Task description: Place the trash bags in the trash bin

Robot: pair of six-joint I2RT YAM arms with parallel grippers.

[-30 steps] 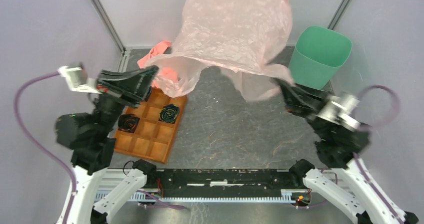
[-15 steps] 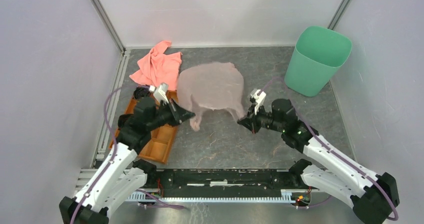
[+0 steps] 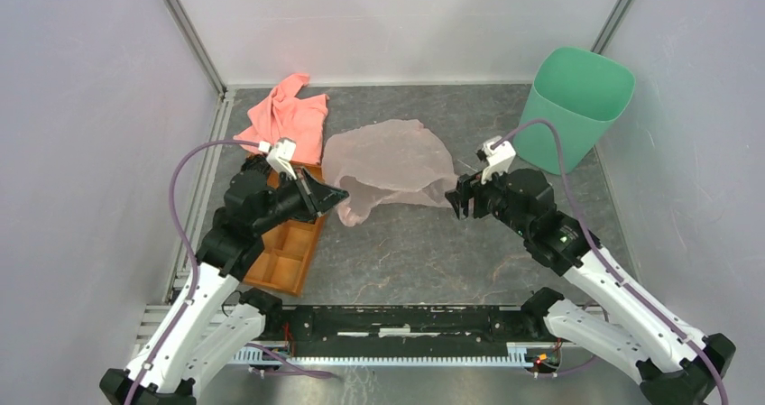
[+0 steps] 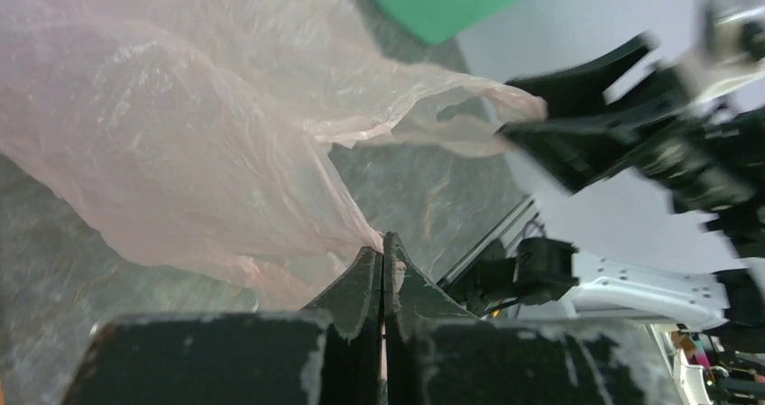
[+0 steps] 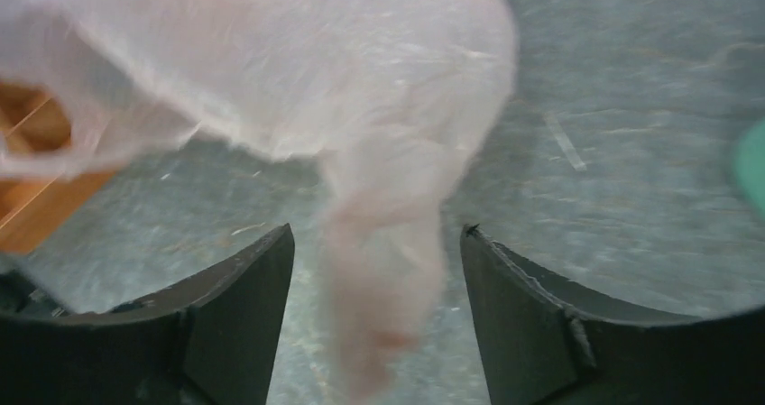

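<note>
Left gripper [image 4: 382, 252] clamps the filmy translucent pink plastic bag [image 3: 388, 157]; right gripper [image 5: 377, 243] gapes around its tail, seemingly mid-release; next, it should close.

Bright even light, soft shadows, wrist views blurred (right especially)

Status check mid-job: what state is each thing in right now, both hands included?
trash bag: lying crumpled, outside the bin.
trash bin: upright, nothing visible inside.
left hand: shut on the bag's edge.
right hand: open, a bag corner between its fingers.
pink cloth: crumpled, far left.
orange tray: flat, partly hidden.
</note>
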